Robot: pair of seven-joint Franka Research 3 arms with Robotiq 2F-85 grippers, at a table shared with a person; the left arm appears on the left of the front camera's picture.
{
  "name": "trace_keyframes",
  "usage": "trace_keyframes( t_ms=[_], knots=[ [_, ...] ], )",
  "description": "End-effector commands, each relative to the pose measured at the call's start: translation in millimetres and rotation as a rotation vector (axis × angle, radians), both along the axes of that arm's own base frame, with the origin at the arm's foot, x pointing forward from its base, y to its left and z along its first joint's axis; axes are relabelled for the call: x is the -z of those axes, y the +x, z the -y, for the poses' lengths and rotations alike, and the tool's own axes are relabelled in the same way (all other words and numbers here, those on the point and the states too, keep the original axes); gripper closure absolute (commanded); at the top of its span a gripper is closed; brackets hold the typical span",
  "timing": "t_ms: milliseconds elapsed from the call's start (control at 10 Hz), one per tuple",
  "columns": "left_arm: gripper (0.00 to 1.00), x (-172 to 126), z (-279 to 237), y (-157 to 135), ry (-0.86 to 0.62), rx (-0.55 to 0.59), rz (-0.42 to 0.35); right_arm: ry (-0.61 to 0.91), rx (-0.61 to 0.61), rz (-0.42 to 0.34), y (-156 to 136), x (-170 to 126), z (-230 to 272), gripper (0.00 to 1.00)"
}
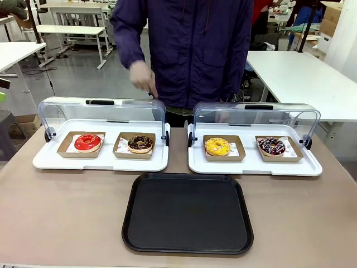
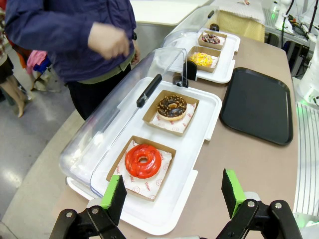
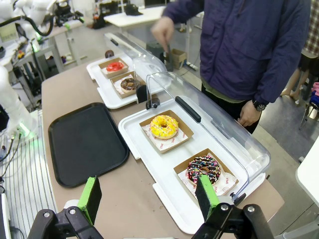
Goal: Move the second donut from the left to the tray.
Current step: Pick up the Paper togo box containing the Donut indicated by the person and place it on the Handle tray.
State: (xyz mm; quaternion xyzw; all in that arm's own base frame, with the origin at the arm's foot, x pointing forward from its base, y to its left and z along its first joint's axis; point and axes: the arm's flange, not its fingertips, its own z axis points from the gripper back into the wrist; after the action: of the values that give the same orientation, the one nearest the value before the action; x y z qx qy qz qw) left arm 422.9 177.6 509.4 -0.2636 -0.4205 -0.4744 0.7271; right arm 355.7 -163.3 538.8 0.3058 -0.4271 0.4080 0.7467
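Left gripper (image 2: 173,191): black with green pads, jaws spread wide and holding nothing; hangs high, well off the left end of the tray (image 1: 187,212), apparently poised for the reach since it is the nearer arm. Red-glazed donut (image 1: 87,142): farthest to the tray's left, beyond its far edge; not wanted. Second donut from the left (image 1: 140,143): chocolate glaze with tan crumbs, just beyond the tray's far-left corner, untouched; it lies on white paper in a small brown cardboard boat, whose stiff wall would likely offer a cleaner pinch than the glaze. Left display tray (image 1: 100,163): white, carries both donuts, well apart; its clear lid (image 1: 100,114) is tipped back away from the tray, leaving the side facing the tray free for access. Person's hand (image 1: 142,75): raised beyond the tray, above the back of that lid, touching nothing that can be made out. The tray itself: black, flat, bare, centred on the near part of the table (image 1: 61,223) between the two displays, so the carry looks short. Yellow donut (image 1: 217,146) and sprinkled donut (image 1: 271,146): beyond the tray's far-right corner, under a second tipped-back lid. Right gripper (image 3: 148,193): jaws wide apart, holding nothing, well off the tray's right end.
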Motion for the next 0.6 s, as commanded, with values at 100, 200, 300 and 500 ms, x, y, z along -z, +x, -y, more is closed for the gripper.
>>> trace_keyframes(
  t_ms=[100, 200, 300, 500],
  knots=[
    [0.00, -1.9, 0.8, -0.4, -0.004, 0.011, 0.005, 0.012, -0.007, 0.030, 2.7, 0.0, -1.2, 0.00],
    [0.00, -1.9, 0.8, -0.4, -0.004, 0.011, 0.005, 0.012, -0.007, 0.030, 2.7, 0.0, -1.2, 0.00],
    [0.00, -1.9, 0.8, -0.4, -0.004, 0.011, 0.005, 0.012, -0.007, 0.030, 2.7, 0.0, -1.2, 0.00],
    [0.00, -1.9, 0.8, -0.4, -0.004, 0.011, 0.005, 0.012, -0.007, 0.030, 2.7, 0.0, -1.2, 0.00]
  ],
)
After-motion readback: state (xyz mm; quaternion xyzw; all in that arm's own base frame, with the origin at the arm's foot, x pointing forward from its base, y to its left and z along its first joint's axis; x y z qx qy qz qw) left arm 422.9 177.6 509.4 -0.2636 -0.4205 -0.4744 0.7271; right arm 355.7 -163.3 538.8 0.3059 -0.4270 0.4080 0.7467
